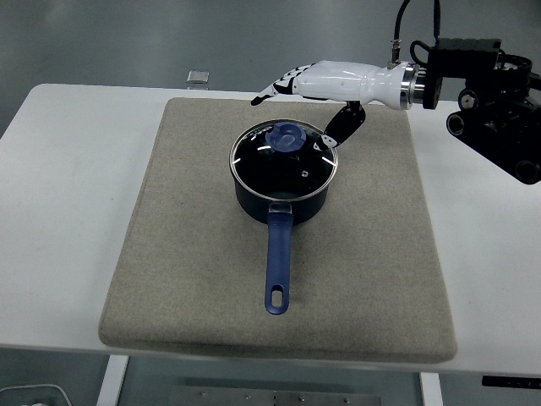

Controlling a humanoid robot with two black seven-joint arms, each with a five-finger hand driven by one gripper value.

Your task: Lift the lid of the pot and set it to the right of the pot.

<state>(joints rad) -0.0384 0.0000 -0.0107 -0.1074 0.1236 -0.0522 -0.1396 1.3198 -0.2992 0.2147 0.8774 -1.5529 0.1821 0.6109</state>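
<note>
From the head view, a dark pot [283,182] sat a little above the middle of the frame on a grey-beige mat [186,254] that covered most of the white table [68,169]. Its blue handle [277,266] ran straight down toward the bottom edge of the picture. The glass lid [285,159] lay closed on the pot's rim, with its blue knob [288,137] standing at the upper part of the lid.

The right hand [325,85], white with black fingertips, reached in from the upper right of the frame on a black arm [486,93]. It was just above and to the right of the lid. The fingers [272,90] were stretched out toward the left and held nothing, while the thumb [341,126] hung down apart from them, its tip close beside the lid's upper right rim. Whether the thumb touched the rim could not be told from this angle; it looked to be just off it.

A small grey square thing [198,76] lay beyond the table's far edge in the upper left.
</note>
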